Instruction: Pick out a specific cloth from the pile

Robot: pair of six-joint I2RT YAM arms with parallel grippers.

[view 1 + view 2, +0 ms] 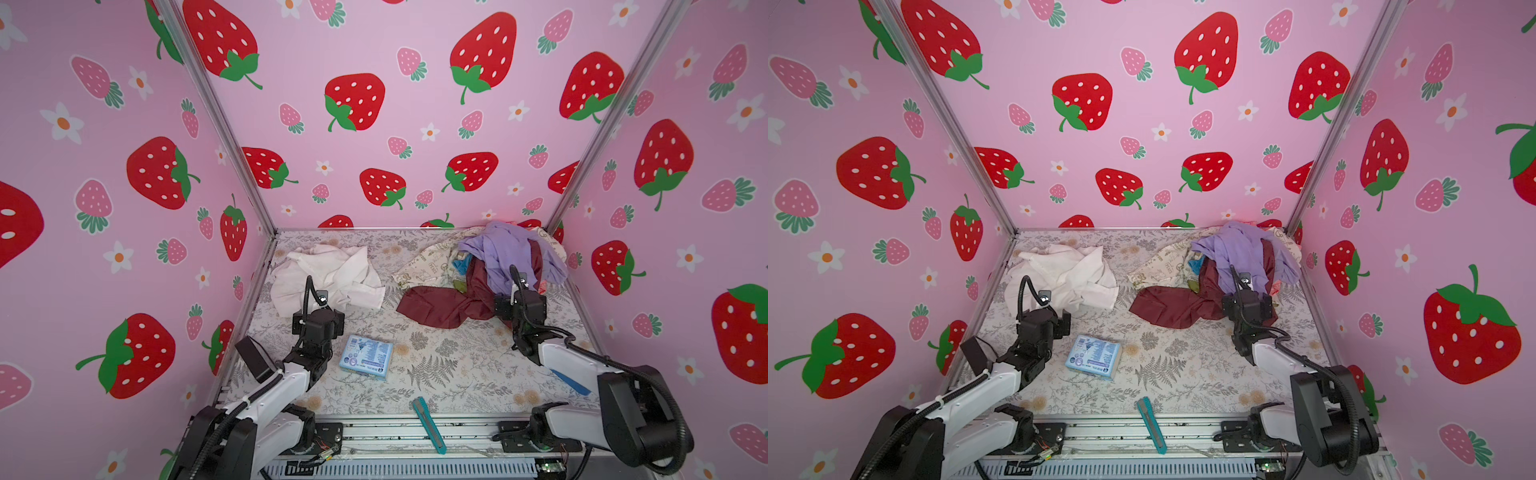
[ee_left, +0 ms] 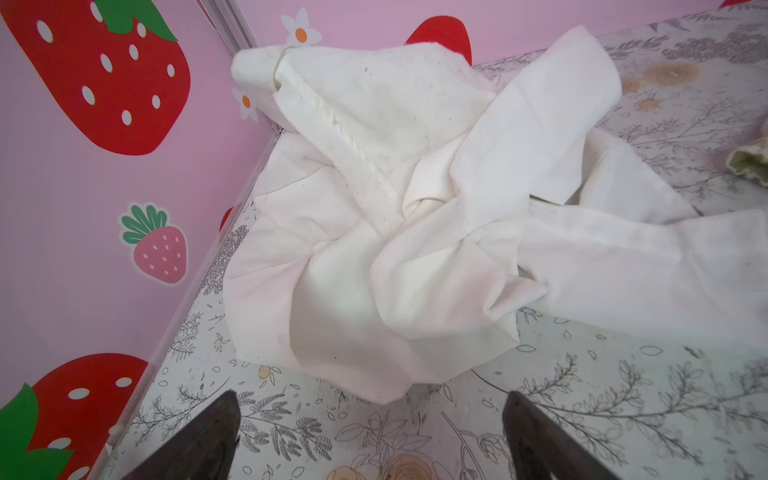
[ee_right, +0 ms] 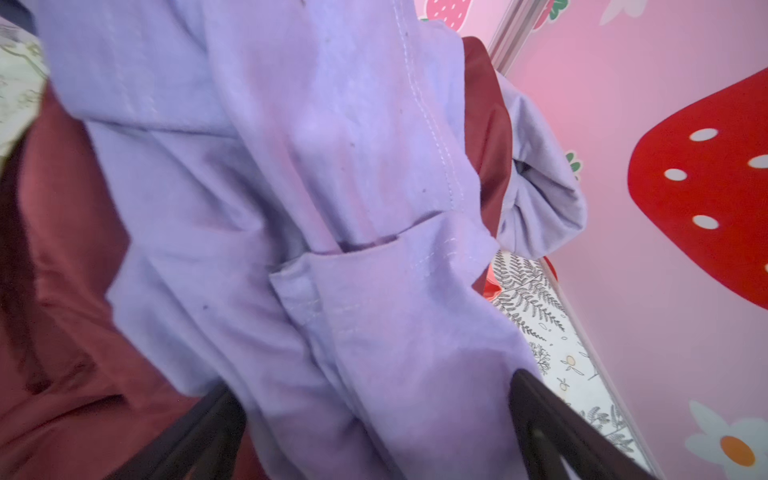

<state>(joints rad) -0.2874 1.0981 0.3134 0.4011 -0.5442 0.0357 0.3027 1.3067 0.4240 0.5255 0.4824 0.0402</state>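
Note:
The cloth point(image 1: 328, 278) point(image 1: 1063, 274) is a plain off-white garment, crumpled at the far left of the table, apart from the pile. In the left wrist view the cloth point(image 2: 415, 208) lies just ahead of my left gripper point(image 2: 370, 399), which is open with only bare table between its fingers. The pile point(image 1: 498, 266) point(image 1: 1233, 266) sits at the far right corner. A lavender garment point(image 1: 511, 253) tops it, over dark maroon fabric point(image 1: 440, 307) and cream printed fabric point(image 1: 424, 262). My right gripper point(image 3: 374, 395) point(image 1: 517, 293) stands open, with the lavender garment point(image 3: 311, 187) lying between its wide fingers.
A light blue packet point(image 1: 366, 357) lies on the floral table top point(image 1: 449, 365) beside the left arm. A teal utility knife point(image 1: 430, 424) rests at the front edge over the metal rail. Pink strawberry walls close in the left, back and right sides.

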